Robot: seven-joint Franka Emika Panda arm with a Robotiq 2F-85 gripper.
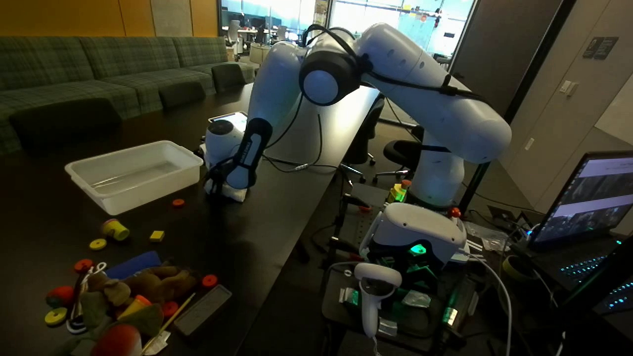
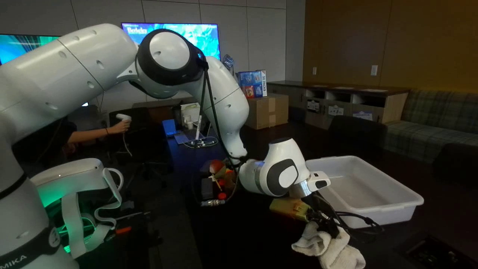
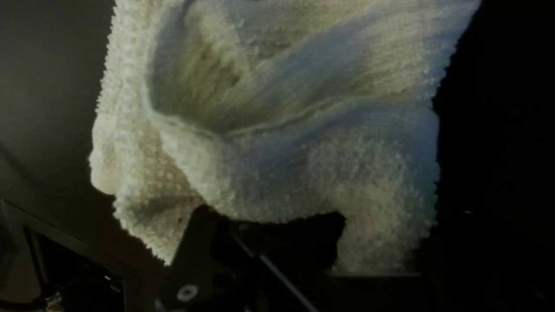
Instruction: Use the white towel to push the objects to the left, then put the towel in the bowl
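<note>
The white towel (image 2: 334, 246) is bunched at my gripper (image 2: 325, 223) low over the dark table. In the wrist view the towel (image 3: 277, 143) fills the middle, with part of it running down between the dark fingers. My gripper appears shut on it; the fingertips are mostly lost in shadow. In an exterior view my gripper (image 1: 217, 182) and the towel (image 1: 232, 192) are right beside the white bin (image 1: 133, 198). No other bowl shows. Loose objects lie apart from the gripper: a yellow cylinder (image 1: 115, 230), yellow block (image 1: 157, 236), yellow disc (image 1: 98, 244) and red disc (image 1: 178, 202).
A pile with a brown plush (image 1: 163, 284), blue item (image 1: 133, 265), red ball (image 1: 118, 341) and grey box (image 1: 203, 310) lies near the table edge. A yellow-green piece (image 2: 289, 208) shows under the wrist; I cannot tell what it is. Cables (image 2: 362, 220) hang near the gripper.
</note>
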